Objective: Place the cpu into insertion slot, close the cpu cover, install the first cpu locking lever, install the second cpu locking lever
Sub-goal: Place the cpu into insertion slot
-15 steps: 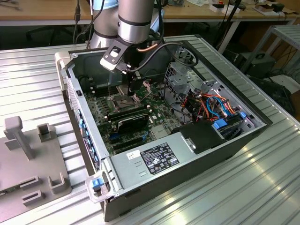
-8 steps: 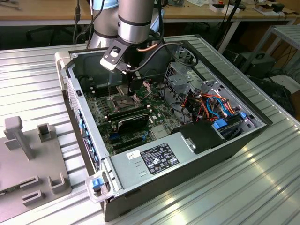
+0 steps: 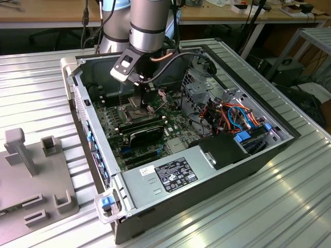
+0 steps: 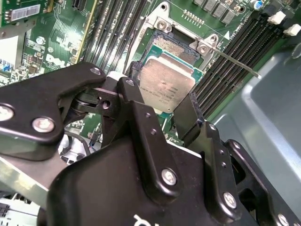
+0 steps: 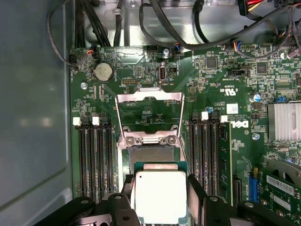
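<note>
Open computer case (image 3: 248,170), power supply (image 3: 145,188) at its near end. Farther in, we see the gripper (image 5: 161,183) clamped on the cpu (image 5: 157,200) by two opposite edges. The chip lies flat, metal top up, its sides parallel with the insertion slot (image 5: 150,153), and it partly covers the pin field. Being square, it shows no long axis. Long memory slots (image 5: 94,155) flank the fingers (image 5: 195,188). Beyond, the cpu cover (image 5: 149,97) stands swung open, off the slot.

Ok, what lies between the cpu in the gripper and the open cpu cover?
In the first wrist view: the insertion slot, pins exposed, then the hinge bracket of the cpu cover.
</note>
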Controlling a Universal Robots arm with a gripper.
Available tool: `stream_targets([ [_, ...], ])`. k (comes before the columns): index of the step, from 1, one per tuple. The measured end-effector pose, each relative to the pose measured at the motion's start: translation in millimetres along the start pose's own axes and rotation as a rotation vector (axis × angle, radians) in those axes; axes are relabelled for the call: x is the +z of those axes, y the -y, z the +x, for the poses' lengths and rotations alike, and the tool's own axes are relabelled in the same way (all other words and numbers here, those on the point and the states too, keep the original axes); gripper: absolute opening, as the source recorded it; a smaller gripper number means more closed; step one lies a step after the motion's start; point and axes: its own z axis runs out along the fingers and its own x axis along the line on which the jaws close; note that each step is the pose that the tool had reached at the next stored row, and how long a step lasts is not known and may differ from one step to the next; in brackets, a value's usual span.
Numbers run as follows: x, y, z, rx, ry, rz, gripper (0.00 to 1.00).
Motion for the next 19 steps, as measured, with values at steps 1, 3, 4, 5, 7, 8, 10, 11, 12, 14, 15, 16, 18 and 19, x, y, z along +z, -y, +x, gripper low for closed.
stream_targets([
  [1,2.2,0.1,0.1,0.000,-0.0001,0.0000,0.54],
  [3,8.8,0.2,0.2,0.000,0.0000,0.0000,0.54],
  [4,12.0,0.3,0.4,0.000,0.0001,0.0001,0.54],
  [5,14.7,0.4,1.1,0.000,0.0001,0.0001,0.54],
  [7,19.9,0.6,1.7,0.000,-0.0001,0.0000,0.54],
  [8,21.2,0.7,1.8,-0.001,-0.0008,0.0000,0.54],
  [10,22.9,0.8,1.8,-0.006,-0.0023,0.0000,0.54],
  [11,23.8,0.8,1.8,-0.016,-0.0030,-0.0002,0.54],
  [12,24.2,0.8,1.8,-0.024,-0.0033,-0.0002,0.54],
  [14,28.1,0.1,2.2,-0.031,-0.0036,-0.0003,0.54],
  [15,31.3,-0.9,2.6,-0.031,-0.0041,-0.0002,0.54],
  [16,32.4,-1.0,2.8,-0.031,-0.0043,-0.0003,0.54],
  [18,34.5,-0.9,2.8,-0.031,-0.0049,0.0002,0.54],
  [19,35.3,-0.9,2.8,-0.031,-0.0050,0.0004,0.54],
])
